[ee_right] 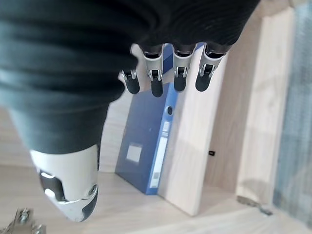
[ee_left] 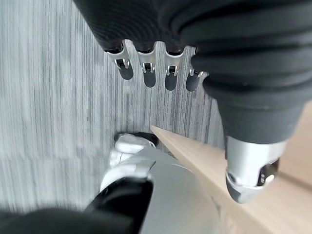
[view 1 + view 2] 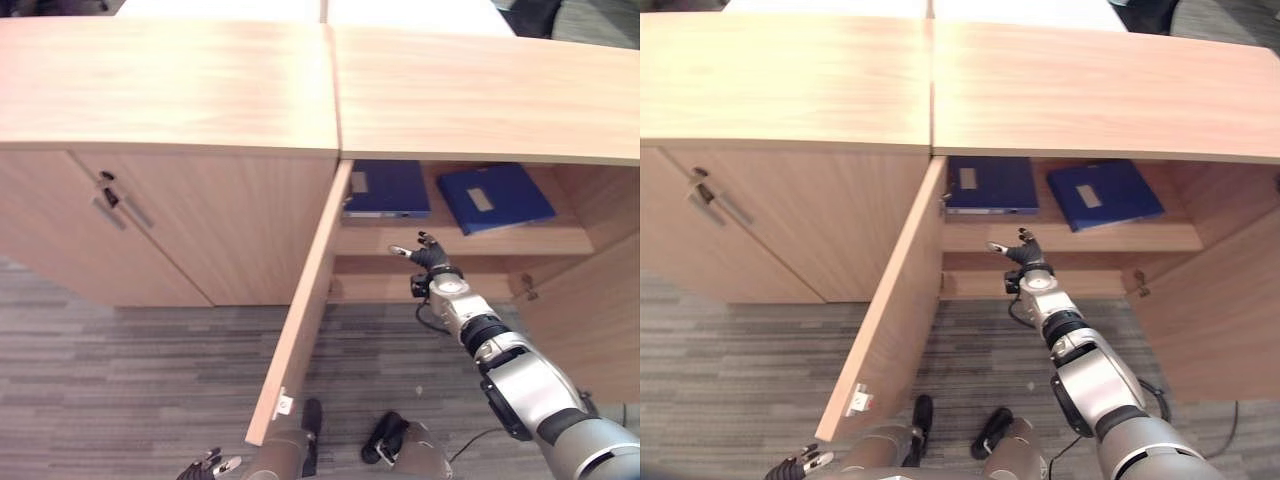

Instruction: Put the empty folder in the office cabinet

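Two blue folders lie flat on the upper shelf of the open office cabinet: one at the shelf's left end, one askew further right. The left one also appears past my right hand's fingers in the right wrist view. My right hand hovers just in front of the shelf's front edge, below the left folder, open and holding nothing. My left hand hangs well above the floor beside the open door's top outer corner, its fingers relaxed and empty.
The cabinet's left door swings out towards me, between my two arms. Its right door also stands open. A closed cabinet door with a metal handle is at the left. Grey striped carpet covers the floor.
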Robot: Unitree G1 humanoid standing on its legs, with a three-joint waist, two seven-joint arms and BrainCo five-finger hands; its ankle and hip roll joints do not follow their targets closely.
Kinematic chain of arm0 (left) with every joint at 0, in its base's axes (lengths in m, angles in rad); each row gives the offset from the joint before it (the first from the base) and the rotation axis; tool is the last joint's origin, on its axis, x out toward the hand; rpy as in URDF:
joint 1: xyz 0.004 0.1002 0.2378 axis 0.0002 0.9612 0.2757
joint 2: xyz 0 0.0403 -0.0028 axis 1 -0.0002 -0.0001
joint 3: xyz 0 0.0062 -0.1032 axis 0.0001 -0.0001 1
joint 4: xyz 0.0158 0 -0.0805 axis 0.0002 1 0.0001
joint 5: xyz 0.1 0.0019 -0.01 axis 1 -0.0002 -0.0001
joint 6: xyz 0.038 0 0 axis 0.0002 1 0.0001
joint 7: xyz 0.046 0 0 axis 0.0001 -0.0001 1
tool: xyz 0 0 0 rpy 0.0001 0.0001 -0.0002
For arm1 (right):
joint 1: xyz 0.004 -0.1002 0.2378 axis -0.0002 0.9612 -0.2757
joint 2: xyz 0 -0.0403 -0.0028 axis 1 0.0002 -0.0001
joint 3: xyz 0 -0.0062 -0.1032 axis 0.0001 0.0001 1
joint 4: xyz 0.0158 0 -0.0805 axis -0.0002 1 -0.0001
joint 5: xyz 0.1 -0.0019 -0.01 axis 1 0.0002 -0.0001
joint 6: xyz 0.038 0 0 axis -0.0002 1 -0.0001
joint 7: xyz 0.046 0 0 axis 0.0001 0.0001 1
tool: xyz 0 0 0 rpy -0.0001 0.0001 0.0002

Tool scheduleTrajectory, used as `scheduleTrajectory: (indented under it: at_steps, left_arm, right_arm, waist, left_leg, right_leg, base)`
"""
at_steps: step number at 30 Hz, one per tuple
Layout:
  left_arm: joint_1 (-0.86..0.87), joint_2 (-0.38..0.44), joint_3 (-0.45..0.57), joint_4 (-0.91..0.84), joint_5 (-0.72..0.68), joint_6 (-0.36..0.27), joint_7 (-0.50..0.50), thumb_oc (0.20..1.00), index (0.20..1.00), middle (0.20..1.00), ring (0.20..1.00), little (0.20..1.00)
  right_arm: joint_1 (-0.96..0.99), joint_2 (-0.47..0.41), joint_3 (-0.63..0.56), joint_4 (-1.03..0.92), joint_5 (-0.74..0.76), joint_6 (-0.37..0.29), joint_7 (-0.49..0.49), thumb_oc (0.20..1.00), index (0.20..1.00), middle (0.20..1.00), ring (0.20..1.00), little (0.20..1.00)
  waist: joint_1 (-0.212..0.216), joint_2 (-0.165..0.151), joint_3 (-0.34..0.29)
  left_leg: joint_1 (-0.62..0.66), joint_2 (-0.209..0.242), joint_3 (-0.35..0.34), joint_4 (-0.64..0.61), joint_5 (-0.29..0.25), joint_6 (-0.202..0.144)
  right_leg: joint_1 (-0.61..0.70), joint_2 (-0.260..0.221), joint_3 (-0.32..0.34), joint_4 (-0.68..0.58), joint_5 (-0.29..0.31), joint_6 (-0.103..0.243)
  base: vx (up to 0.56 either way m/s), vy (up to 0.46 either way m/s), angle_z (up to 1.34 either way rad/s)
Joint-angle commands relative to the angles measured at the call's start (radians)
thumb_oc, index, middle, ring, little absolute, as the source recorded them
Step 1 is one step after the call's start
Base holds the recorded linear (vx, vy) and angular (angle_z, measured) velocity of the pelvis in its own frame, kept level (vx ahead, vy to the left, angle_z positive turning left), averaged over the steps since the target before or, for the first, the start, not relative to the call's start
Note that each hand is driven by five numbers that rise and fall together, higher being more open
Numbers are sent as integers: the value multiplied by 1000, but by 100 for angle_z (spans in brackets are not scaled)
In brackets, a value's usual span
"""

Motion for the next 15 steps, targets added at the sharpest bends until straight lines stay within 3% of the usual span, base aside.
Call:
scheduleTrajectory:
  at_steps: [1, 2, 7, 15]
  left_arm:
    - [37, -37, -19, -28, 58, -6, 1, 1000, 1000, 1000, 1000, 1000]
    - [11, -91, 13, 120, 85, -10, 6, 1000, 1000, 1000, 1000, 1000]
    - [-58, -172, 56, 374, 148, -21, 20, 1000, 1000, 1000, 1000, 1000]
    - [-115, -236, 89, 588, 205, -29, 28, 1000, 1000, 1000, 1000, 1000]
  right_arm:
    - [-64, -28, 11, 12, -38, -27, 0, 1000, 1000, 1000, 1000, 1000]
    - [-45, -3, 7, 25, -47, -25, 4, 1000, 1000, 1000, 1000, 1000]
    - [0, 18, 1, 39, -67, -29, 16, 1000, 1000, 1000, 1000, 1000]
    - [58, 37, -18, 35, -75, -36, 32, 1000, 1000, 1000, 1000, 1000]
  waist:
    - [23, 4, 0]
    - [23, 7, -11]
    - [15, 15, -26]
    - [-6, 38, -31]
  left_leg:
    - [111, 73, -17, -188, -37, -34]
    - [109, 91, -1, -190, -24, -51]
    - [129, 102, 13, -191, -19, -66]
    - [155, 106, 18, -191, -18, -72]
  right_leg:
    - [-42, 57, 2, 5, 169, -6]
    - [-29, 92, 6, -40, 148, -30]
    - [-15, 116, 12, -77, 152, -43]
    - [-23, 110, 20, -68, 182, -39]
  base:
    - [-57, -142, -23]
    - [-43, -110, -17]
    - [-10, -61, -17]
    - [0, -8, -3]
